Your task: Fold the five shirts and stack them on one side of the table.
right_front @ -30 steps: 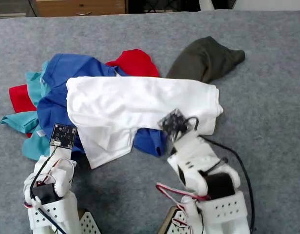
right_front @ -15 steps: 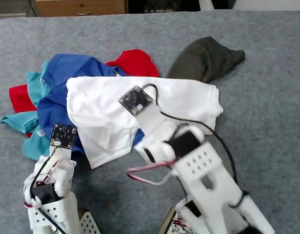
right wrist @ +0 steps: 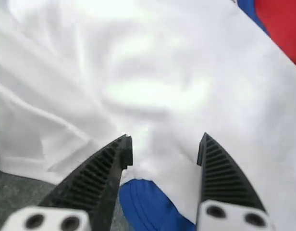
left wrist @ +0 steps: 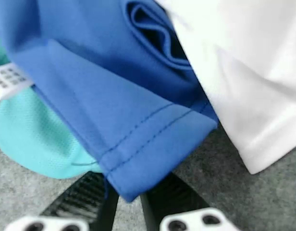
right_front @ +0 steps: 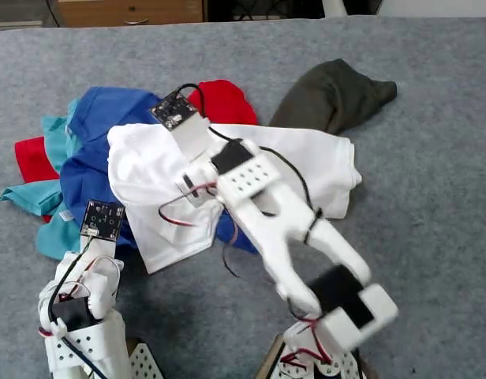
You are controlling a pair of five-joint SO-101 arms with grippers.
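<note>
Five shirts lie on the grey table. The white shirt (right_front: 306, 166) is spread across a blue shirt (right_front: 109, 110), with a red shirt (right_front: 223, 99) and a teal shirt (right_front: 30, 196) under the pile. A dark olive shirt (right_front: 334, 93) lies crumpled at the back right. My right arm (right_front: 259, 189) stretches over the white shirt (right wrist: 153, 86). Its gripper (right wrist: 162, 142) is open just above the cloth, holding nothing. My left arm (right_front: 85, 260) rests at the front left. Its gripper (left wrist: 129, 192) is shut, tips under the blue shirt's hem (left wrist: 153, 139).
Bare grey table (right_front: 432, 221) stretches along the right side and the front. A wooden drawer unit (right_front: 128, 12) stands beyond the far edge. The right arm's cables (right_front: 227, 253) hang over the pile's front edge.
My right arm swung from the front right of the white shirt up and left across it, towards the far left of the pile. The left arm and shirts kept still.
</note>
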